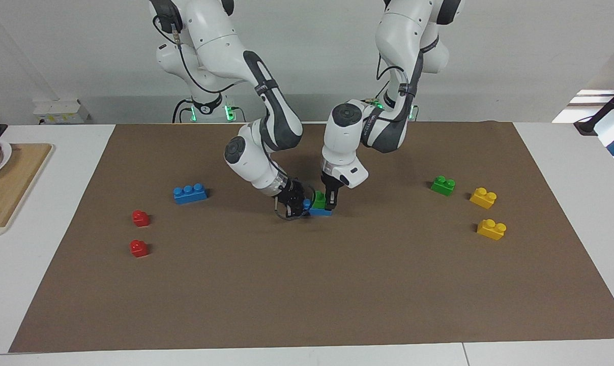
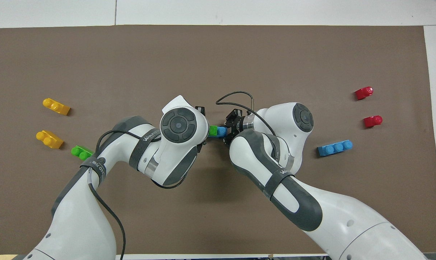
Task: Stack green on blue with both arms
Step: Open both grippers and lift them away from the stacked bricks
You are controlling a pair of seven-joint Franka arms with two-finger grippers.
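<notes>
Mid-mat, a glossy studded green brick [image 1: 319, 199] is seated on the blue brick [image 1: 321, 210], just released by the left gripper [image 1: 330, 206]. The blue's end is clamped by the right gripper [image 1: 297, 203]. Open mat is left toward every edge.

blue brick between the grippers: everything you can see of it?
The blue brick is glossy plastic and lies flat on the brown mat at mid-table. A green brick sits on its top; one blue stud shows at the end toward the right arm. The right gripper is at that end, and the left gripper comes down at the green brick. Its remaining studs are hidden.
</notes>
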